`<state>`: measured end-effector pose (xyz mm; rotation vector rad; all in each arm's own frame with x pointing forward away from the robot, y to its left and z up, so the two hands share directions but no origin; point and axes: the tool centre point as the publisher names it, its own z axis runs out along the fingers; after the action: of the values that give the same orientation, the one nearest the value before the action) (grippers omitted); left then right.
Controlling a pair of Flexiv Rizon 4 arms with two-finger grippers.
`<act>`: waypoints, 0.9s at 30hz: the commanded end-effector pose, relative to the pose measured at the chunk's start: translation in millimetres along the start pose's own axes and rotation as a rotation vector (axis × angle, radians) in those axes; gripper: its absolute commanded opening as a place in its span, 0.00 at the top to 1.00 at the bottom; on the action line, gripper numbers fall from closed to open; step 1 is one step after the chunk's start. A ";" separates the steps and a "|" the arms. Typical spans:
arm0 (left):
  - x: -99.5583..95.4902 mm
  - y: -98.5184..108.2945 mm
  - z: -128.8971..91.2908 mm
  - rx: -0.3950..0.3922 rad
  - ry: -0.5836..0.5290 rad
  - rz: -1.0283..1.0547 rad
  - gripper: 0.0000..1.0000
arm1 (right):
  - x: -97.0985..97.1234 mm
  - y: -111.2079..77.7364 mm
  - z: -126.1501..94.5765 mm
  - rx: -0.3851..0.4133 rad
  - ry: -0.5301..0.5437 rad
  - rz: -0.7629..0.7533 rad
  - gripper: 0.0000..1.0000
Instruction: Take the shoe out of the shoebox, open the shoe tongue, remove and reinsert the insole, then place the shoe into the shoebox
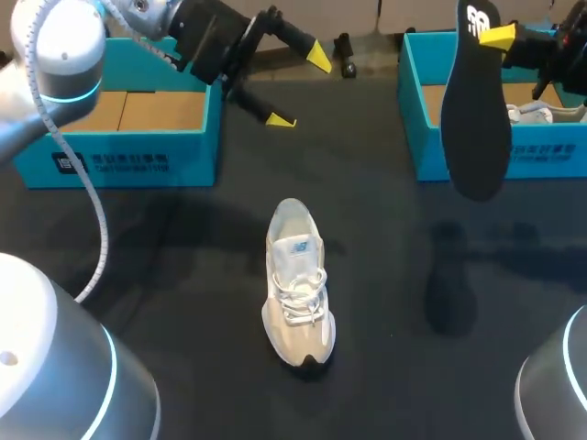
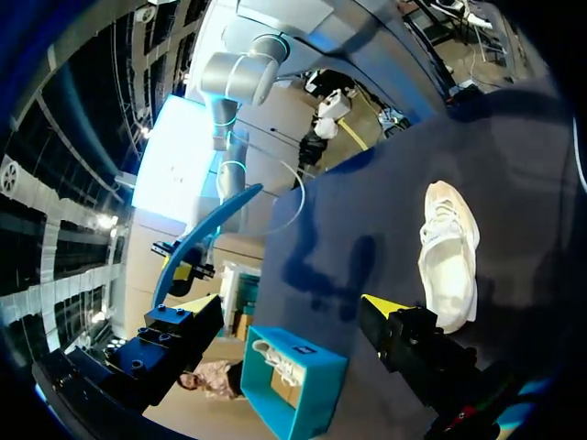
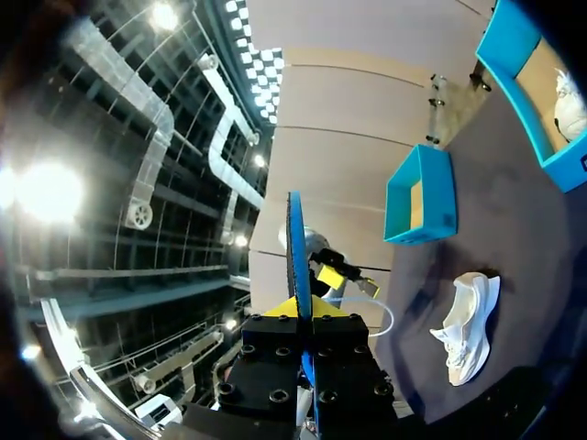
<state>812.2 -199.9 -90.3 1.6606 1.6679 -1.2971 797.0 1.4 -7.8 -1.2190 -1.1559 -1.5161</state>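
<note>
Shoe (image 1: 295,284) is out of the box, upright on its sole in the middle of the black table (image 1: 165,275). White sneaker, laces on. Toe looks to point back at me and the opening away, though I can't be sure from the head view alone. Nothing is touching it.

Insole (image 1: 477,110): black, hanging straight down in the air, off to the right of the shoe and further back than it, well apart from it. Its lower end is off the table surface.

Right gripper (image 1: 500,37): clamped on the insole's top end. My right wrist view shows the insole edge-on with both yellow tips pressed on it, one from each side. It sits high above the table, right of and beyond the shoe.

Left gripper (image 1: 295,89): fingers spread wide, nothing between them. It hangs in the air directly beyond the shoe, well above it and not in contact.

Left shoebox (image 1: 119,160): teal, beyond the shoe and to its left, brown cardboard floor showing.

Right shoebox (image 1: 550,151): teal, beyond the shoe and to its right, just behind the hanging insole. A second white shoe (image 1: 541,115) lies inside it.
</note>
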 end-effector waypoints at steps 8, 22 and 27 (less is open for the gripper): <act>-0.1 -1.5 0.2 -0.046 -0.097 0.021 0.00 | -4.3 11.3 2.5 -0.038 -0.014 0.074 1.00; -8.1 -0.8 -1.7 -0.255 -0.370 0.219 0.00 | -8.0 41.4 7.7 -0.148 -0.055 0.325 1.00; -9.8 -1.6 -1.0 -0.283 -0.401 0.261 0.00 | -8.0 51.3 10.5 -0.123 -0.109 0.386 1.00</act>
<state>819.3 -203.7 -77.6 1.3786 1.3082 -1.1330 837.2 1.6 -11.1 -1.4970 -0.8088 -1.3148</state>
